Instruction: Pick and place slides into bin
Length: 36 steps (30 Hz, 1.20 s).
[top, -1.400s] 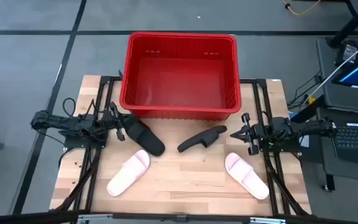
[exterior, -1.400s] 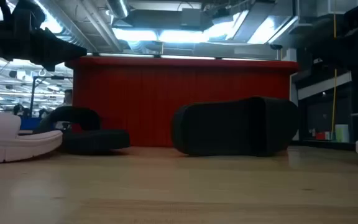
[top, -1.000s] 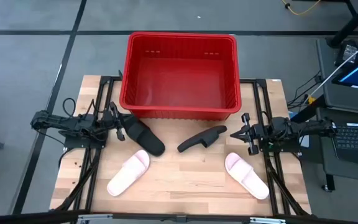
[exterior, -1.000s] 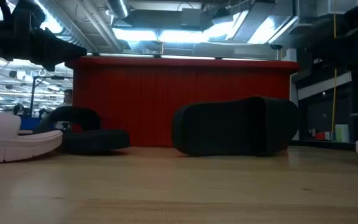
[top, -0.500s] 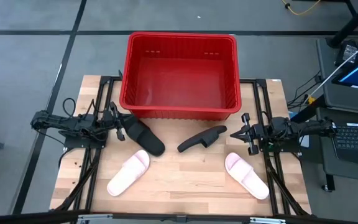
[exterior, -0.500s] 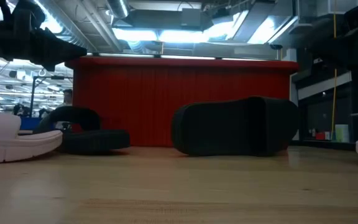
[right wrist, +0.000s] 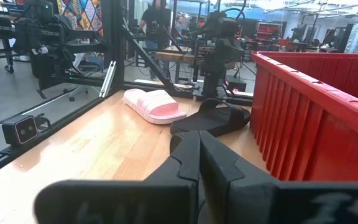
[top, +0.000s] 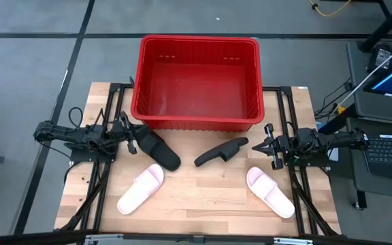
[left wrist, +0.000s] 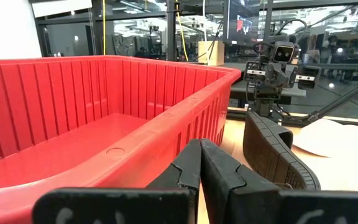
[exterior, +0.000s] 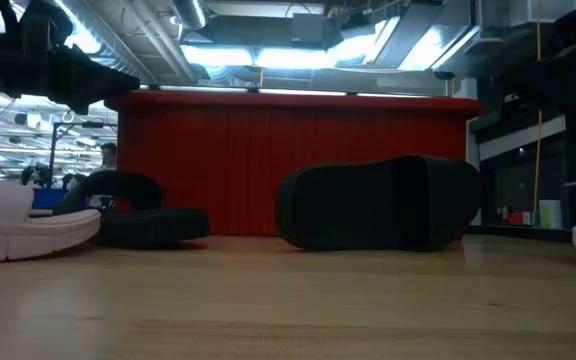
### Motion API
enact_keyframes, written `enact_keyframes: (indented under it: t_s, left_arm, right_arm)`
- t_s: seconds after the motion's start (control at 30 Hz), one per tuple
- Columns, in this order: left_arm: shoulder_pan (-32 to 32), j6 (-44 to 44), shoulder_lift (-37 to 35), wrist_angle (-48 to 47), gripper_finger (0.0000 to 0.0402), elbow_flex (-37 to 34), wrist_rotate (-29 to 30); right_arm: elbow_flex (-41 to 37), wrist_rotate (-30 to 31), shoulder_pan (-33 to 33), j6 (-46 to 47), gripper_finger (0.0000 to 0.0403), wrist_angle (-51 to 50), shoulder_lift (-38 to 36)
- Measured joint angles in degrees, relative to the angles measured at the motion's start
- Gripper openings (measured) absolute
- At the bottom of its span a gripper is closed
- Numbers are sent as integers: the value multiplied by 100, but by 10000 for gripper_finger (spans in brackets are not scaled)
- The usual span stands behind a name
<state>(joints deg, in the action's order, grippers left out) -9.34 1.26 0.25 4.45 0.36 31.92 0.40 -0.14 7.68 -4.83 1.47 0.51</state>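
Observation:
The red bin [top: 197,82] stands at the table's far middle. One black slide [top: 156,146] lies sole down just in front of the bin's left corner. The other black slide [top: 221,151] stands on its side edge at mid-table, its footbed showing in the low view [exterior: 378,205]. One pale pink slide [top: 141,188] lies near left and one [top: 269,192] near right. My left gripper [top: 129,138] is shut and empty beside the left black slide's toe. My right gripper [top: 265,145] is shut and empty, right of the tipped black slide.
Dark frame rails [top: 101,184] run along the table's left and right sides under both arms. Bare wood shows between the two pink slides at the near middle [top: 203,204]. A desk with a laptop [top: 386,88] stands beyond the table's right edge.

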Motion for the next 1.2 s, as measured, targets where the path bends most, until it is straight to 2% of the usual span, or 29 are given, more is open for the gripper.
enact_keyframes:
  t_s: [0.73,1.0,1.2]
  left_arm:
    - [2,0,0,0,4,2,0]
    - [0,0,0,0,4,0,0]
    - [2,0,0,0,4,0,0]
  right_arm:
    - [0,60,1,-40,12,27,0]
    - [0,112,1,-39,12,715,1]
    - [0,94,1,456,12,733,2]
